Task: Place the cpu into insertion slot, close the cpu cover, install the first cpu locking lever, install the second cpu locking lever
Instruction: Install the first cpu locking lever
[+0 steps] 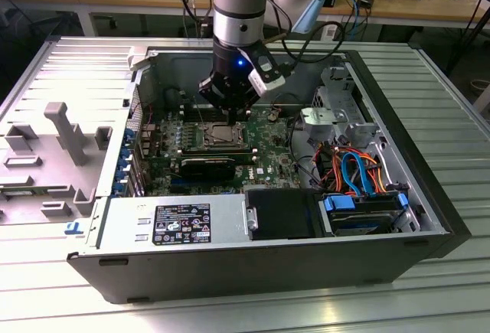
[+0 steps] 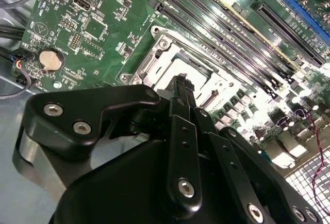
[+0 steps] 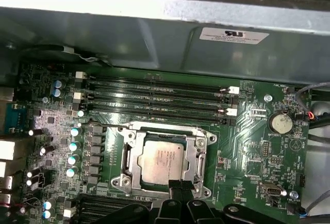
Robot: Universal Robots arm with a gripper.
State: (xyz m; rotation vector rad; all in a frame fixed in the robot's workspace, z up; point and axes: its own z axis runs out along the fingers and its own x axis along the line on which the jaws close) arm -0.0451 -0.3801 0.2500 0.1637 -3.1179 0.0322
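In the insertion slot (image 3: 164,127) lies the cpu (image 3: 161,161), cpu cover (image 3: 197,157) seemingly down, pincer (image 3: 179,185) pinched narrow.

Memory slots (image 3: 154,98), capacitors (image 3: 73,145) close beside insertion slot (image 3: 119,182)

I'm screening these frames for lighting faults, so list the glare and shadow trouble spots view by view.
Exterior view: even light, the motherboard dimmer under the arm around the gripper. Second wrist view: glare bleaches the motherboard beside the insertion slot, with the gripper dark in front. First wrist view: the case wall blows out in a bright band; the cpu is evenly lit.
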